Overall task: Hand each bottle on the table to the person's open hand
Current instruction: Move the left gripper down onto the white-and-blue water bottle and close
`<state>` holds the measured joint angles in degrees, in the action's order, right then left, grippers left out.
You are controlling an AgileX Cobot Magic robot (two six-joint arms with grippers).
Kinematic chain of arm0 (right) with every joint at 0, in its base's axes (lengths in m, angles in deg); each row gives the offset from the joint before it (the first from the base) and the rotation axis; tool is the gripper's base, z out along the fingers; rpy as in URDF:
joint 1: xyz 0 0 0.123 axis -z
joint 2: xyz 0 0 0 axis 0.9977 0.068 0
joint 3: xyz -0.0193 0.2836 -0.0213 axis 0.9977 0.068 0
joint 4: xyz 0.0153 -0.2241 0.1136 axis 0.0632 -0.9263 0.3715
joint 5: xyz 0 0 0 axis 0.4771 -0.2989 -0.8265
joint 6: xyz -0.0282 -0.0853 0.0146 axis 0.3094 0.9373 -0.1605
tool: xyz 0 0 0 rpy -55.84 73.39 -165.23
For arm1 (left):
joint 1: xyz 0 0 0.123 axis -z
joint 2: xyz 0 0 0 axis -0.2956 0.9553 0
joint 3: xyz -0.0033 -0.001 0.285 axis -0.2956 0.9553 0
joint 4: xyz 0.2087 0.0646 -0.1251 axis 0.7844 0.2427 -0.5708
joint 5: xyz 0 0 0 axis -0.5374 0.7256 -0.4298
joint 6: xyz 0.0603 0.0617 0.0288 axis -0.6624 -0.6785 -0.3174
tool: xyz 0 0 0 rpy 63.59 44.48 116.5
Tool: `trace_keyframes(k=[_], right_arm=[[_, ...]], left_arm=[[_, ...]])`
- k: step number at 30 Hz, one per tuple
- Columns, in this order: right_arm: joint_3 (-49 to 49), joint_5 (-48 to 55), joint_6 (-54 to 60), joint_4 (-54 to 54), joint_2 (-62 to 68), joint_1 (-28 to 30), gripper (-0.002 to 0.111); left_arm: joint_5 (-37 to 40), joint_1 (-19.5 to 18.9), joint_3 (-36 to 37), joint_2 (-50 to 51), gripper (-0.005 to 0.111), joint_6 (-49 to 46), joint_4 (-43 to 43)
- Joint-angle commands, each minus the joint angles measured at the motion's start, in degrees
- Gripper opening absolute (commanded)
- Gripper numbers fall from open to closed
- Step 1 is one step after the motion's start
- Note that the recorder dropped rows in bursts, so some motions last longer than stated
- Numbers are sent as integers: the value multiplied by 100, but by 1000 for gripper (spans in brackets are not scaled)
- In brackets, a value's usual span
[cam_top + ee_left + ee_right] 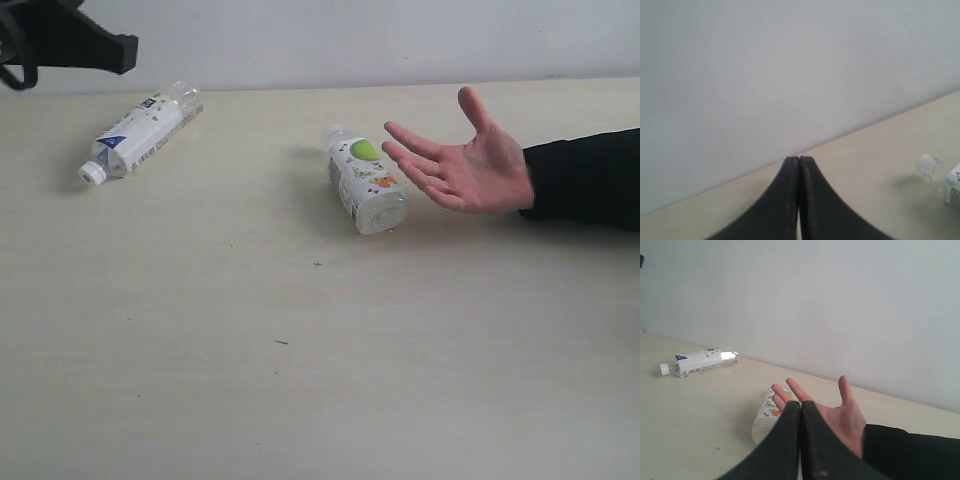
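1. left hand (799, 160): fingers pressed flat together, clenched on nothing, up off the tabletop (875, 170), facing the wall (790, 70).
2. right hand (800, 405): fingers also pressed together, empty, raised over the tabletop.
3. person's open hand (470, 165): palm up, fingers spread, black sleeve (590, 180), reaching in from the right of the exterior view.
4. fruit-label bottle (365, 185): on its side on the tabletop, mid-scene, just beside the person's fingertips; cannot tell if touching.
5. white-blue label bottle (140, 135): on its side at far left, white cap (92, 172) pointing to the near-left, well apart from the other bottle, below the black left arm (60, 40).
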<state>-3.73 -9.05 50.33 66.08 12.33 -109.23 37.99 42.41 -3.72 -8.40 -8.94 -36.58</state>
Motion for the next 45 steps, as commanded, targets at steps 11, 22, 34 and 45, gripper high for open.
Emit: trace_keyframes(k=[11,22,34,45], right_arm=[[21,-33,9,25,-26,-17,0],[21,-33,9,25,-26,-17,0],[21,-33,9,25,-26,-17,0],[21,-33,9,25,-26,-17,0]], left_arm=[[1597,-1832,-2313,2789,0,-387,932],[-828,-2060,-3707,3851,0,-4161,-3181],[7347,-2605,-4938,4549,0,1916,674],[6891,-1837,-6577,5096,16,5645,6245]])
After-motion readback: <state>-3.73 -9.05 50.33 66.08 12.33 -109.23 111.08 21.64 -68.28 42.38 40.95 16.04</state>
